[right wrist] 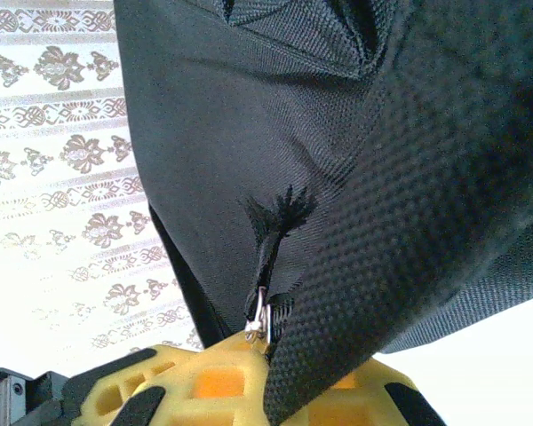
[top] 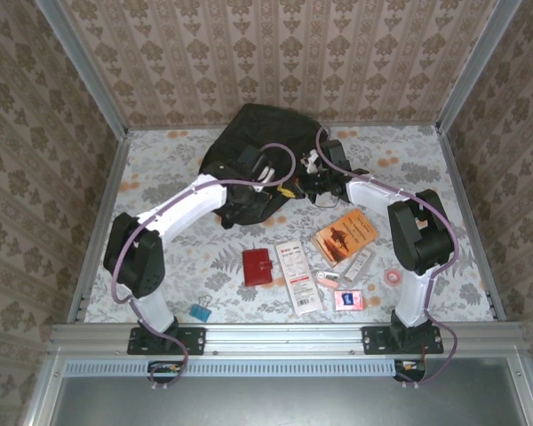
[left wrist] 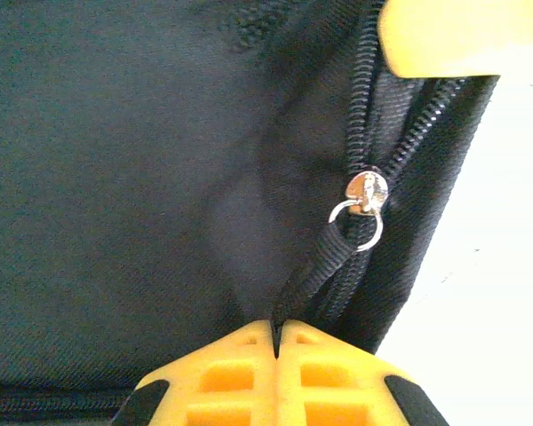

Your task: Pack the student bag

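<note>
The large black soft fabric backpack [top: 249, 133] sits at the far middle of the floral bench [top: 160, 169]. The left hand [left wrist: 276, 342] is pinched tight on its black webbing zipper pull [left wrist: 315, 266]. The right hand [right wrist: 259, 351] is clamped on the black fabric edge beside the zip. The two grips are probably meant to draw the zip apart for packing.

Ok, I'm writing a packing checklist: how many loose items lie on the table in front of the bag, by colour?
Red: 1, wallet
Orange: 1, booklet
Blue: 1, clip
Pink: 2, flat packet, small ring
White or pale: 3, long packet, stick, small piece
Total: 8
</note>
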